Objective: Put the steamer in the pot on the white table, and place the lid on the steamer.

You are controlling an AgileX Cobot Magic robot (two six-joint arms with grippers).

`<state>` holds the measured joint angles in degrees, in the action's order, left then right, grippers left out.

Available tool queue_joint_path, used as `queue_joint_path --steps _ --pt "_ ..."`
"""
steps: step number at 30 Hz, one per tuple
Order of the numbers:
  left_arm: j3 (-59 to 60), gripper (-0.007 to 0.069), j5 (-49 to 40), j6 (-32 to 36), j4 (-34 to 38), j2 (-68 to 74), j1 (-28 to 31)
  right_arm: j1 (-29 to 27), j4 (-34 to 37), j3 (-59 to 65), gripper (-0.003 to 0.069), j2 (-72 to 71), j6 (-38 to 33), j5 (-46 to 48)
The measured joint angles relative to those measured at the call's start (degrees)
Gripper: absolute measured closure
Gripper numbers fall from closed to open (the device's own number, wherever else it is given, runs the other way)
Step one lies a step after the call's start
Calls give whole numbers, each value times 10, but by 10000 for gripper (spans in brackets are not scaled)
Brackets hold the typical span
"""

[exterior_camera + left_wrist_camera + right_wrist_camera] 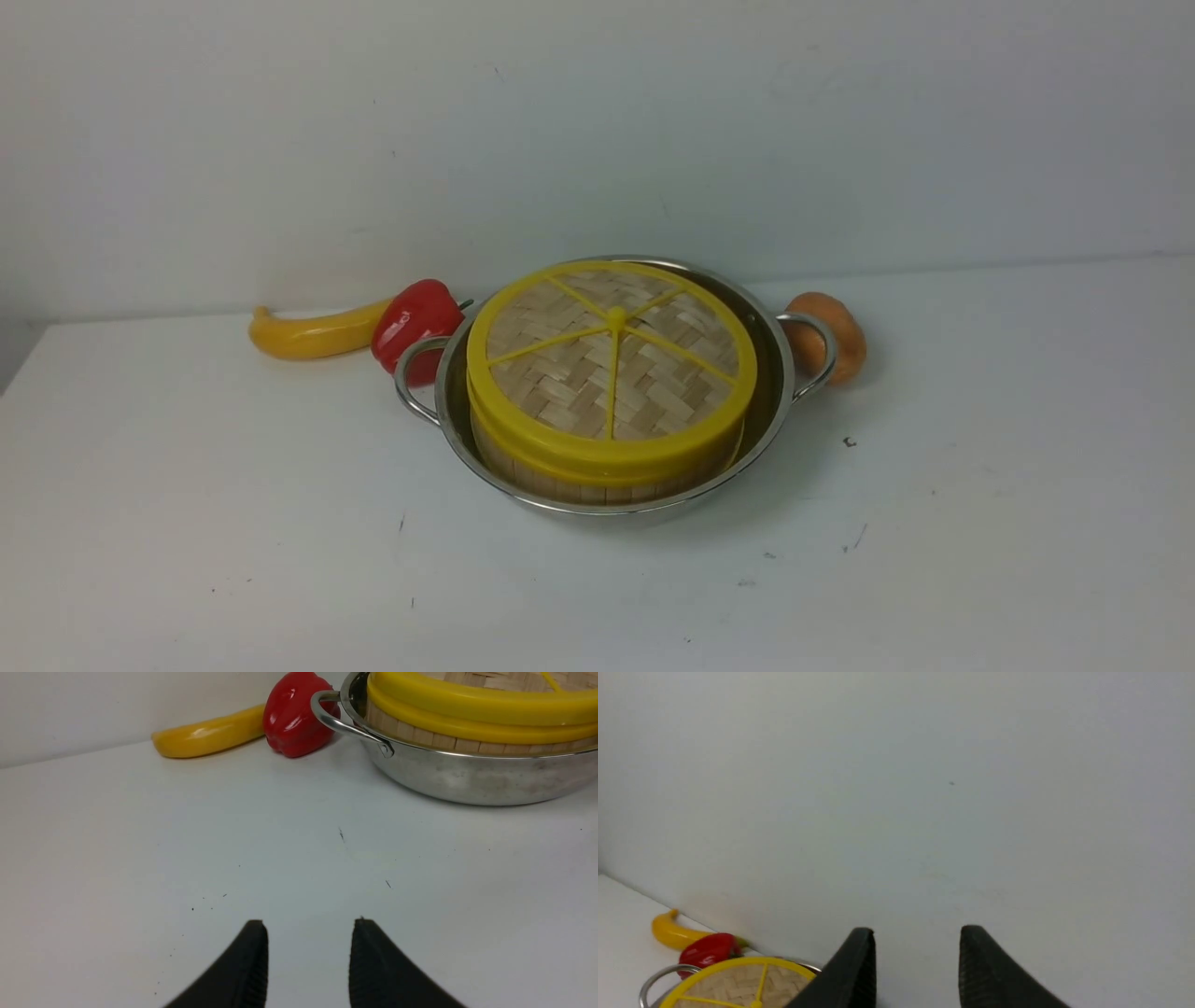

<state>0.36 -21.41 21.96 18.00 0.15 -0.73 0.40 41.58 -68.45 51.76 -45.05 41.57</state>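
Here, line by line:

Tabletop: the plain white tabletop (187,523) with small dark specks carries everything; its far edge meets a pale wall.

Pot: the wide shallow shiny stainless-steel pot (766,411) with two looped wire side handles stands near the middle of the far edge of the tabletop, upright.

Steamer: the round bamboo steamer (597,487) with a yellow rim and low slatted walls sits inside the pot, its walls rising above the pot's rim.

Lid: the flat round woven-bamboo lid (611,359) with a yellow rim, yellow spokes and a small yellow centre knob lies on top of the steamer, sitting a little askew, with its far side higher than its near side.

Banana: a yellow banana (313,333) lies along the far edge, toward the left of the pot, its end meeting the pepper.

Pepper: a glossy red bell pepper (411,322) sits just behind the pot's left handle.

Orange-brown item: a rounded orange-brown object (836,336) rests just behind the pot's right handle; what it is I cannot tell.

Left claw: the left claw (310,942), black, is released with a clear gap between its tips, grasping nothing, over bare tabletop well in front of the pot, to its left.

Right claw: the right claw (917,952) is released too, empty, raised above the pot and facing the wall.
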Motion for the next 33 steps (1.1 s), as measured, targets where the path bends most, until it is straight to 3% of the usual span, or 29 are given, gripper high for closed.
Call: queue_joint_path --steps 3,9,17,22,27,33 --pt "0 384 0 0 0 0 0 -30 -56 0 389 -11 69 22" --pt "0 384 0 0 0 0 0 -38 -108 0 389 -16 164 30" --pt "0 384 0 0 0 0 0 -38 -138 5 389 -17 158 54" --pt "0 384 0 0 0 0 0 -38 -183 38 389 -105 175 46" --pt "0 384 0 0 0 0 0 -38 -204 172 389 -263 255 -30" --pt "0 384 0 0 0 0 0 -38 -212 390 389 -428 272 -142"
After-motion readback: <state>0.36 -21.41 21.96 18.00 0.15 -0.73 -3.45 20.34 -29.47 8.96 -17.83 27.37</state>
